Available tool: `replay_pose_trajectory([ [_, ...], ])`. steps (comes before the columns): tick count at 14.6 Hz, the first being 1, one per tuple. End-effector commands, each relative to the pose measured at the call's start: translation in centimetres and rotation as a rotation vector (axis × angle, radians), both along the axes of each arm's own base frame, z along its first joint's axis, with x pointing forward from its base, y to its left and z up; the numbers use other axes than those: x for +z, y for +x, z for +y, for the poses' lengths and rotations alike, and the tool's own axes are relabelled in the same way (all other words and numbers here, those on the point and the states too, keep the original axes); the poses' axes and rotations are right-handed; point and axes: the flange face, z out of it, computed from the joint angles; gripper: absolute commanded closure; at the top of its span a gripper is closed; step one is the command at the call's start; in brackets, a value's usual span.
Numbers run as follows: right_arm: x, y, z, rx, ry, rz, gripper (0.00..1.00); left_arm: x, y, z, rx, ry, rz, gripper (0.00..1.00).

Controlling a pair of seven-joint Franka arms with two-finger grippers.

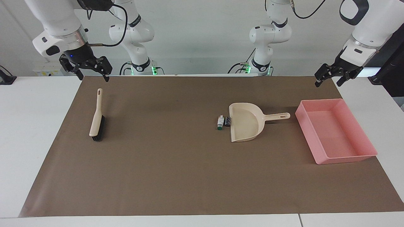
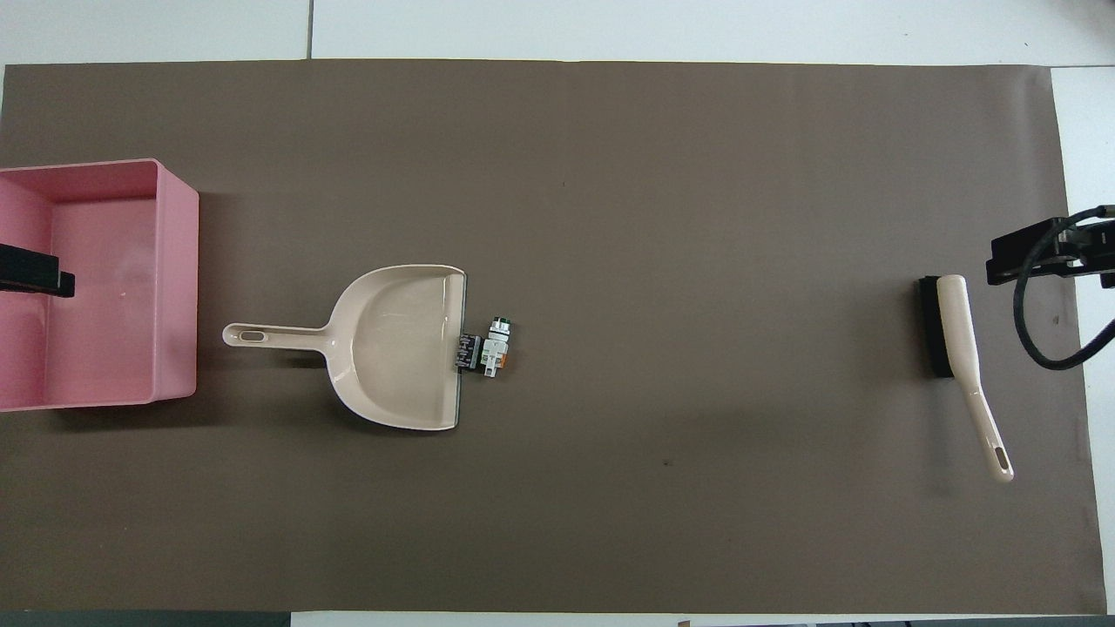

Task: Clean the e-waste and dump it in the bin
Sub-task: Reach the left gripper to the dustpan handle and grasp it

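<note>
E-waste [image 1: 222,121] lies crosswise at dustpan [image 1: 244,126] lip — both pincers [image 1: 92,75] [image 1: 328,82] spread, raised.

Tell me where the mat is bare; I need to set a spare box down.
The widest bare stretch lies between the brush and the e-waste. Another runs along the mat edge farthest from the robots. It is crowded toward the left arm's end: e-waste right at the dustpan lip, the dustpan handle pointing at the pink bin close by.
</note>
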Motion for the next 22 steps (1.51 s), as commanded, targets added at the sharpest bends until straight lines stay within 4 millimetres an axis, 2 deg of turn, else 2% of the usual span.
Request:
replay_pose_trajectory([
  [1,-0.1,0.0,-0.5,0.003,0.0,0.009,0.0,0.1,-0.2,-0.1,0.017,0.023,-0.024,0.01],
  [7,-0.7,-0.3,-0.5,0.003,0.004,0.021,0.0,0.0,-0.2,-1.1,0.001,0.059,-0.022,0.01],
  [9,-2.2,-1.2,-1.5,-0.008,0.007,0.048,0.0,0.0,-0.3,-1.1,0.006,0.057,-0.022,0.01],
  [11,-6.2,-2.9,-3.5,-0.025,0.013,0.0,0.0,0.0,-0.3,-1.2,0.006,0.056,-0.024,0.01],
  [13,-11.3,-5.1,-4.6,0.003,0.022,-0.022,0.0,0.2,-0.1,-1.4,-0.014,0.058,-0.039,0.01],
  [14,-13.6,-6.3,-6.0,-0.003,0.026,-0.005,0.0,0.3,0.2,-1.8,-0.051,0.056,-0.062,0.01],
  [17,-19.2,-7.2,-9.6,0.031,0.04,0.038,0.0,-0.3,0.6,-4.4,-0.301,0.062,-0.086,0.01],
  [18,-21.0,-7.4,-10.3,0.034,0.04,0.032,0.0,-0.5,0.7,-5.0,-0.394,0.063,-0.099,0.01],
  [20,-24.0,-8.2,-10.8,0.026,0.043,0.039,0.0,-2.1,0.7,-6.5,-0.581,0.071,-0.114,0.01],
  [22,-26.0,-9.1,-11.9,0.046,0.049,0.043,0.0,-4.1,0.1,-8.0,-0.765,0.072,-0.097,0.01],
])
